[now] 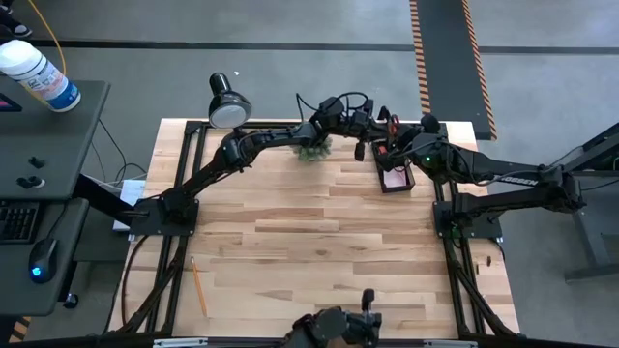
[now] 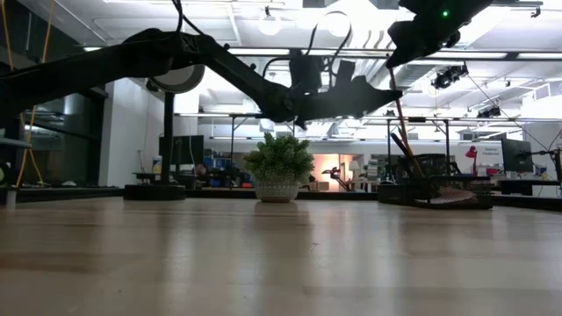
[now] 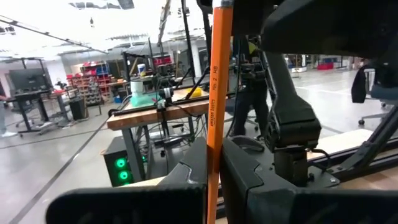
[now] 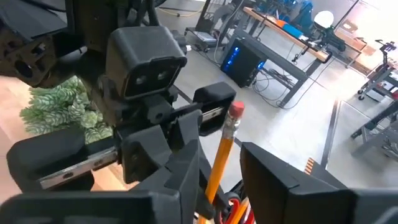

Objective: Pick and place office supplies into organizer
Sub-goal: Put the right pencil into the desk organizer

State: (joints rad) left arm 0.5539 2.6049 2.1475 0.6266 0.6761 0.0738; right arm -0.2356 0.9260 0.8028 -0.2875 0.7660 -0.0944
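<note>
Orange pencil (image 3: 214,106) clamped upright in left hand (image 3: 211,180); right hand (image 4: 217,168) half-open around same pencil, handover step. Next: right grip firm, left release, lower into organizer (image 1: 395,176).

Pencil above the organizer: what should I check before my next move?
1. Left gripper shut on pencil: ok.
2. Right gripper straddles pencil: ok.
3. Right gripper closed on pencil: not ok, a gap shows on one side.
4. Eraser end up: ok.
5. Pencil lined up over organizer: cannot tell, arms cover it.
6. All supplies stowed: not ok, second pencil lies on the table.
</note>
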